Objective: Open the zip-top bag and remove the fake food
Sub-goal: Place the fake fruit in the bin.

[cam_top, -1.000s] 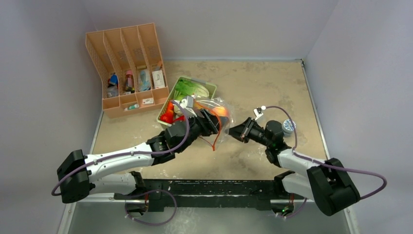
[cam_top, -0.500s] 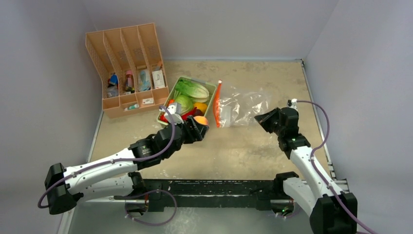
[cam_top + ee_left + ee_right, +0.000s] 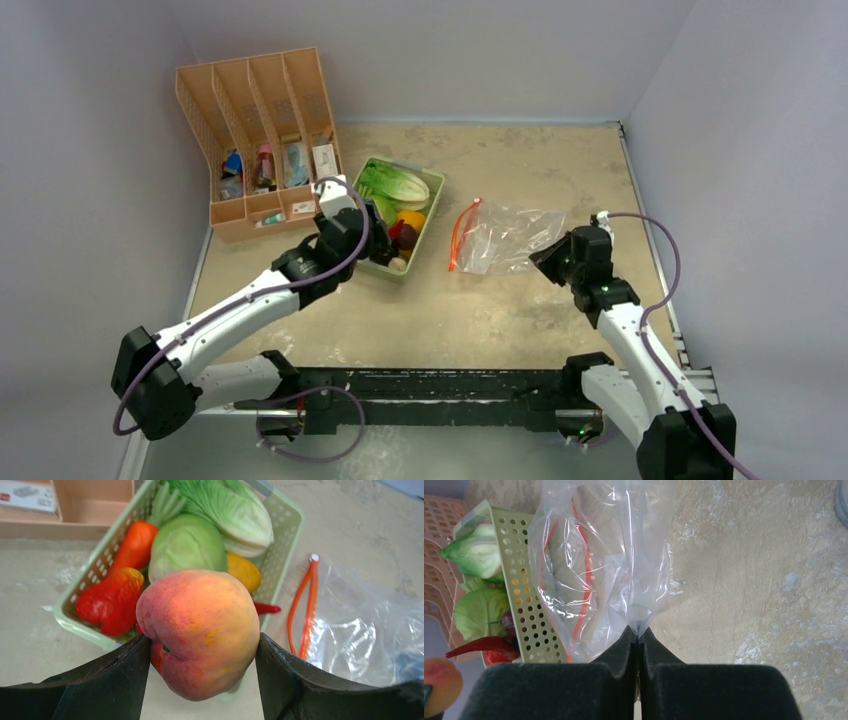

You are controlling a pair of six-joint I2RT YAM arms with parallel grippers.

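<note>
From above, the left gripper [image 3: 372,238] hangs over the near end of the pale-green tray [image 3: 436,192], and the arm hides whatever it carries. Its own wrist camera settles that: the jaws are clamped on the orange-pink peach [image 3: 200,630], held above the tray's near rim. Below it in the tray lie a round cabbage [image 3: 186,545], a carrot [image 3: 132,545], a red pepper [image 3: 107,602], a yellow pepper [image 3: 243,570], a red chili [image 3: 265,608] and a long leafy lettuce [image 3: 235,510]. The zip-top bag [image 3: 505,238] lies on the table to the right of the tray, orange zip strip [image 3: 460,235] toward it. Only the right wrist view shows the right gripper [image 3: 639,635] with jaws pressed together on a pinch of the bag's clear plastic.
</note>
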